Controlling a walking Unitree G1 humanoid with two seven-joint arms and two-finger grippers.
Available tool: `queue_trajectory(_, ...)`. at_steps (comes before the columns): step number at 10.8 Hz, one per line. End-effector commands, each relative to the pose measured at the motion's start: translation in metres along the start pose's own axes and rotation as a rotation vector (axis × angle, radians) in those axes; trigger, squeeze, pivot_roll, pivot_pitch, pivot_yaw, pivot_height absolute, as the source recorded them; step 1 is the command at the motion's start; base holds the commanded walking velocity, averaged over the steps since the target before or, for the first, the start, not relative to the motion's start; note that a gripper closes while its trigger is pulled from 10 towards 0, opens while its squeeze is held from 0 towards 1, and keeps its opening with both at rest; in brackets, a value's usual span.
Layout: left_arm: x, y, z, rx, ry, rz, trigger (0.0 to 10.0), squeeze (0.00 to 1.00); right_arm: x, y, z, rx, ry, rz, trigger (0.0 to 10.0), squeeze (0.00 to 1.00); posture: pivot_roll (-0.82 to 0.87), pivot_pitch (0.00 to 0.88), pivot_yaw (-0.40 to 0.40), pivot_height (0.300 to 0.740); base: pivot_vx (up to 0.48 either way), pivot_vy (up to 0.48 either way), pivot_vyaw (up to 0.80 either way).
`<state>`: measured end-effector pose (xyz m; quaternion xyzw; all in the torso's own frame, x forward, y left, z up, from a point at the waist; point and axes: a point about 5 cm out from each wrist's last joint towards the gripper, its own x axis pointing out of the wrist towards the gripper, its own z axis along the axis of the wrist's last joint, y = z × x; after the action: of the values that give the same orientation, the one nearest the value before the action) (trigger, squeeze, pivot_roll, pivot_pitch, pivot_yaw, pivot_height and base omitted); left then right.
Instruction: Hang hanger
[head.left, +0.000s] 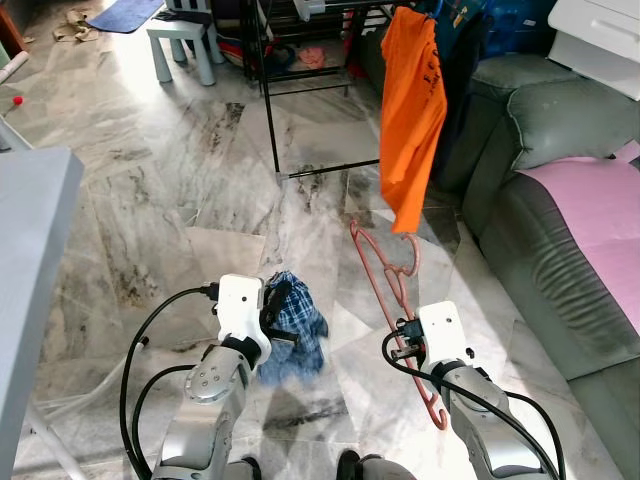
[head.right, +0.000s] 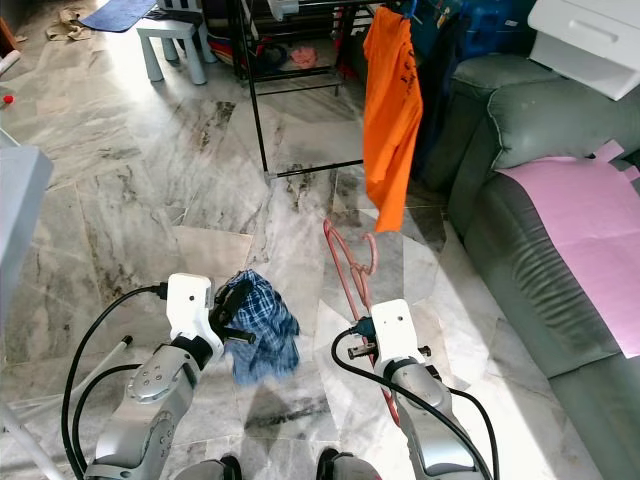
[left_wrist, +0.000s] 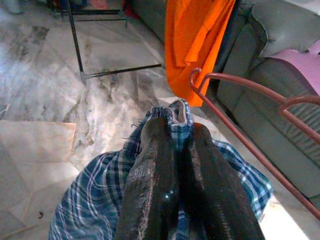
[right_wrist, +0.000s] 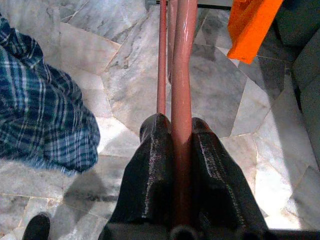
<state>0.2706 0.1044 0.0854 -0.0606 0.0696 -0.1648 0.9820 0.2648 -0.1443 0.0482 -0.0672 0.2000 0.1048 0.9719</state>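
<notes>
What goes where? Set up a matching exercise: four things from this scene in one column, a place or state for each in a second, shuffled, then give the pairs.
Things
1. hanger
2. plaid cloth
3. orange shirt
4. pink sheet

Places or states
A. spread on the sofa
B. hanging from the clothes rack
C. clamped in the left pincer
D. clamped in the right pincer

Pairs: 1-D, 2-C, 3-B, 4-A

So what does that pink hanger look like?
The hanger is thin and reddish-pink, looks like plastic, with a curved hook on its right side. The right gripper has its jaws shut on one bar, holding it in the air, slanting forward over the floor towards the orange shirt.
</notes>
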Motion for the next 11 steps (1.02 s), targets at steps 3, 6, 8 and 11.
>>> queue_trajectory(3,-0.0012,-0.003,0.0011,0.009,-0.002,-0.018,10.0,0.0,-0.0007,0.0026,0.0022,-0.018,-0.006,0.014,10.0,0.0,-0.04,0.174,-0.036,0.74,0.0,0.0,0.0)
queue_trajectory(6,-0.0003,-0.0036,0.0008,0.007,-0.001,-0.023,10.0,0.0,0.0,0.0022,0.0024,-0.022,-0.006,0.014,10.0,0.0,-0.04,0.171,-0.038,0.74,0.0,0.0,0.0)
queue_trajectory(8,0.0003,-0.0045,0.0005,0.005,-0.002,-0.027,10.0,0.0,0.0004,0.0032,0.0034,-0.039,-0.01,0.022,10.0,0.0,-0.04,0.169,-0.042,0.74,0.0,0.0,0.0)
queue_trajectory(11,0.0002,-0.0058,0.0003,0.0,-0.002,-0.036,10.0,0.0,0.0011,0.0023,0.004,-0.046,-0.011,0.021,10.0,0.0,-0.04,0.168,-0.043,0.74,0.0,-0.084,0.3)
